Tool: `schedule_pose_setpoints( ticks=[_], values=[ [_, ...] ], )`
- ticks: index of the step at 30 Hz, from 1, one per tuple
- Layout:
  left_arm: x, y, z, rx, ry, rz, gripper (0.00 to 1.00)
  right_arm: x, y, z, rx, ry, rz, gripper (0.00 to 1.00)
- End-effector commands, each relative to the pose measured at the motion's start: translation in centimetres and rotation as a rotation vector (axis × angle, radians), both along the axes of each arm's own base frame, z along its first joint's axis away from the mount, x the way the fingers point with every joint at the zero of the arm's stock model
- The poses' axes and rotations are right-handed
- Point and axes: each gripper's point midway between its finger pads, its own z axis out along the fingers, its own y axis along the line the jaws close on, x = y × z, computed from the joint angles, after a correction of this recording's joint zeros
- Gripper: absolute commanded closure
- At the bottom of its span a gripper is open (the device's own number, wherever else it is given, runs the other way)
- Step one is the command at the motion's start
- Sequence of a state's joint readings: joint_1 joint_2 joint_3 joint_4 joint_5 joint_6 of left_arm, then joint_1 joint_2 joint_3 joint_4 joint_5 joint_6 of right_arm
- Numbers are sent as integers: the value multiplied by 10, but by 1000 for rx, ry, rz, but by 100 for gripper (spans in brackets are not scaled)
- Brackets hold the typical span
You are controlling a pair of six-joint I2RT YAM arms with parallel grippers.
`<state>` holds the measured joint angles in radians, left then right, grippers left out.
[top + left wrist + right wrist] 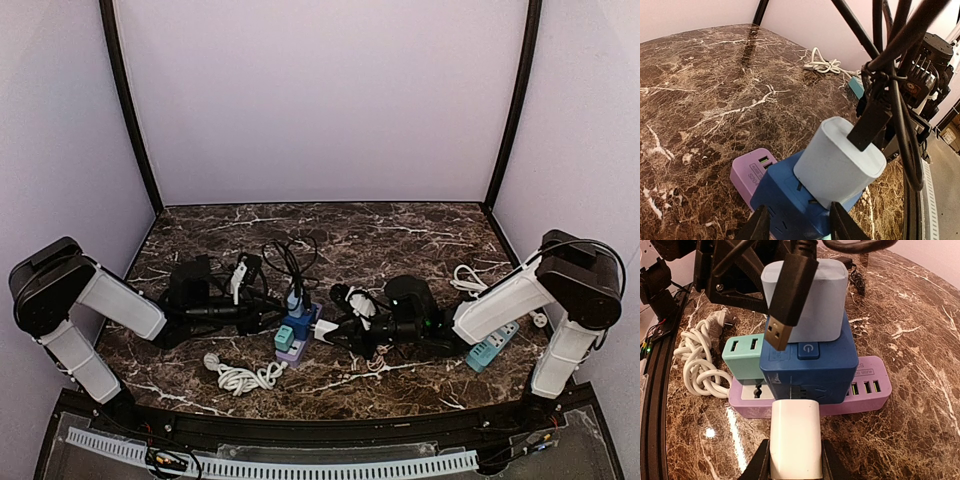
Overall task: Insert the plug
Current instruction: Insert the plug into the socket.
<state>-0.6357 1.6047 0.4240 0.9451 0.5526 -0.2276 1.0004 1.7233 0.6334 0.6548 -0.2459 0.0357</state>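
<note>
A white plug (795,440) sits between the fingers of my right gripper (792,467), which is shut on it. Its front end meets the side socket of a dark blue adapter cube (810,367); the prongs are hidden. The cube stands on a purple power strip (865,395), beside a teal USB adapter (742,360), with a pale blue charger (820,300) on top. From the other side, my left gripper (800,225) is closing on the cube (785,195), a finger on each side. From above, both grippers (262,318) (335,330) face each other across the cube (297,325).
A black USB connector (785,305) dangles in front of the charger. Black cables (290,262) tangle behind the cube. A coiled white cable (240,375) lies near the front left. A teal power strip (492,345) and another white cable (468,280) lie right.
</note>
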Motion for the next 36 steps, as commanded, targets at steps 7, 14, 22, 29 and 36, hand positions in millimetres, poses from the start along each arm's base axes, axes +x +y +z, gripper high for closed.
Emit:
schedule_pose_setpoints(
  ticks=[7, 14, 22, 29, 36],
  values=[
    [-12, 7, -39, 105, 51, -18, 60, 2, 9, 7, 66, -35, 23, 100],
    [-9, 15, -52, 164, 30, 9, 61, 5, 5, 0, 36, -49, 4, 100],
    [-11, 16, -59, 185, 15, 3, 64, 12, 11, 4, 43, -70, -11, 100],
    [-13, 15, -60, 181, 9, -16, 64, 19, 6, 7, 30, -122, -29, 100],
    [-14, 14, -64, 187, 13, -26, 64, 22, 12, 11, 40, -141, -14, 100]
  ],
)
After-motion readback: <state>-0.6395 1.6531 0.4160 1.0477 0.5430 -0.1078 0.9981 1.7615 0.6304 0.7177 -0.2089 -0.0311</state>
